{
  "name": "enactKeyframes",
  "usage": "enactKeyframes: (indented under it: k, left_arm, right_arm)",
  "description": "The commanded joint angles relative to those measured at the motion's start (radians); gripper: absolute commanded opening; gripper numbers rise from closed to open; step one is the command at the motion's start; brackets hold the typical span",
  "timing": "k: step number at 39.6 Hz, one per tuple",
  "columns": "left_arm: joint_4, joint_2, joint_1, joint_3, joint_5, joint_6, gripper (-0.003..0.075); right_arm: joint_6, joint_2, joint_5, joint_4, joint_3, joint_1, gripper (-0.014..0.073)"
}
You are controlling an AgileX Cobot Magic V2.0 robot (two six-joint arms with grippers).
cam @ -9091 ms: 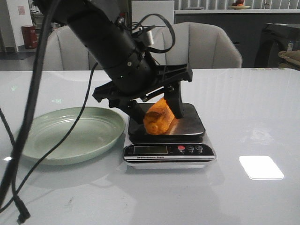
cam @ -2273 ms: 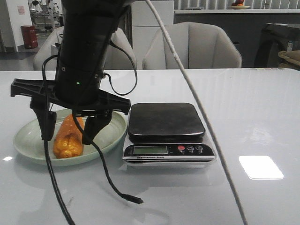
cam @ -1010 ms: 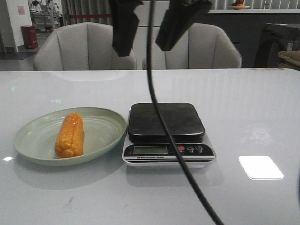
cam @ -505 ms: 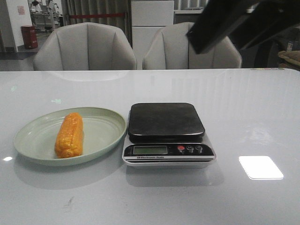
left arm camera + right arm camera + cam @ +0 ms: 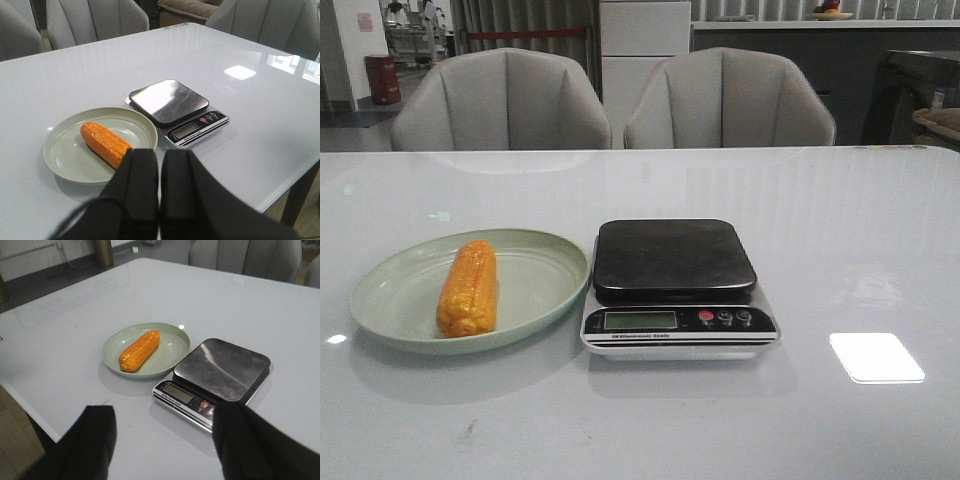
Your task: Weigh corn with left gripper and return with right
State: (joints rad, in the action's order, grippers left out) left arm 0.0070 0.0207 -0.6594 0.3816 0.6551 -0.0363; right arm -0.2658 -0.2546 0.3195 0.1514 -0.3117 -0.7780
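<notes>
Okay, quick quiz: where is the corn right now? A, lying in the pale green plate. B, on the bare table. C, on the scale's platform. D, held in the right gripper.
A: the corn lies in the pale green plate, beside the bare kitchen scale.

- I see the corn [image 5: 468, 288] lying in the plate [image 5: 542, 275], left of the scale [image 5: 675, 285].
- Two chairs [image 5: 500, 100] stand behind the table [image 5: 840, 220].
</notes>
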Motion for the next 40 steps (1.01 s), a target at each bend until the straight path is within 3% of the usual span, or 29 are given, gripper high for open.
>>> enactKeyframes:
  k: [1,13,17,21,22,25,40]
  left_arm:
    - [-0.002,0.012,-0.008,0.026,-0.083,-0.002,0.0124]
    - [-0.002,0.012,-0.008,0.026,-0.083,-0.002,0.0124]
    - [-0.002,0.012,-0.008,0.026,-0.083,-0.002,0.0124]
    - [-0.002,0.012,-0.008,0.026,-0.083,-0.002,0.0124]
    - [-0.002,0.012,-0.008,0.026,-0.083,-0.002,0.0124]
    - [-0.002,0.012,-0.008,0.026,-0.083,-0.002,0.0124]
    - [-0.002,0.012,-0.008,0.026,-0.083,-0.002,0.0124]
  right_arm:
    - [0.009,0.052,-0.112,0.034,0.039,0.002,0.0515]
    - [0.009,0.078,-0.135,0.034,0.088,0.002,0.0501]
    - [0.009,0.078,-0.132,0.034,0.088,0.002,0.0366]
    - [0.009,0.078,-0.123,0.034,0.088,0.002,0.0138]
    - [0.009,0.078,-0.125,0.034,0.088,0.002,0.0121]
    - [0.009,0.078,-0.135,0.033,0.088,0.002,0.0152]
    - [0.009,0.078,-0.135,0.033,0.088,0.002,0.0148]
